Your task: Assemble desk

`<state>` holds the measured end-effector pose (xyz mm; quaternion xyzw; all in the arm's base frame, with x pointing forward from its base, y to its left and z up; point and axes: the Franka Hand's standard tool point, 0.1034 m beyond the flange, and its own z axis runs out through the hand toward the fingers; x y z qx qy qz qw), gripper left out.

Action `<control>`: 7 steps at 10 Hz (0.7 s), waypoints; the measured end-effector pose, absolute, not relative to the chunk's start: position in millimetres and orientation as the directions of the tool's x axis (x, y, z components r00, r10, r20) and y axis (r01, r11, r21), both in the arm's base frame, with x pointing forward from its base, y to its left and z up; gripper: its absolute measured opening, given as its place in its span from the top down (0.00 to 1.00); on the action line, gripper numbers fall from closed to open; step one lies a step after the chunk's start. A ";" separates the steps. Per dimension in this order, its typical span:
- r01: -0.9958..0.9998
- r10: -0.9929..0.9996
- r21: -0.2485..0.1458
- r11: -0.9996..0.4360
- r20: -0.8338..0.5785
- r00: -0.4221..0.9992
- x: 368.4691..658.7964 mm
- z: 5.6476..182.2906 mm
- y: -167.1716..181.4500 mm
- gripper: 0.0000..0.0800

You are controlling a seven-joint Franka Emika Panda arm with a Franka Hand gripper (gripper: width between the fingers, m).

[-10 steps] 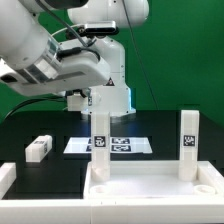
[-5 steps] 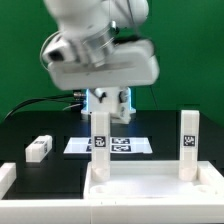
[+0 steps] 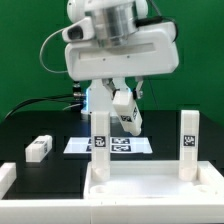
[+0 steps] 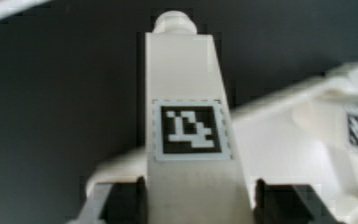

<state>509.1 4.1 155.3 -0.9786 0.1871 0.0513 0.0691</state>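
gripper (image 3: 123,101) pinching the held leg (image 4: 188,110), fingers (image 4: 126,205) pressing on its two sides | held leg hanging tilted over the marker board (image 3: 75,147), apart from it | desk panel (image 3: 150,182) lying nearer the camera, near upright leg (image 3: 100,140) and far upright leg (image 3: 187,140) standing on it, seemingly socketed | loose leg (image 3: 38,148) lying on the table (image 3: 40,125), exterior view's left

The marker board (image 3: 76,146), a thin flat white sheet printed with black-and-white square tags, lies on the matte black table (image 3: 40,122) before a plain green backdrop (image 3: 25,55).
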 end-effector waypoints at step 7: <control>-0.425 -0.474 -0.211 -0.880 0.360 0.803 547.1 200.4 19.0 0.64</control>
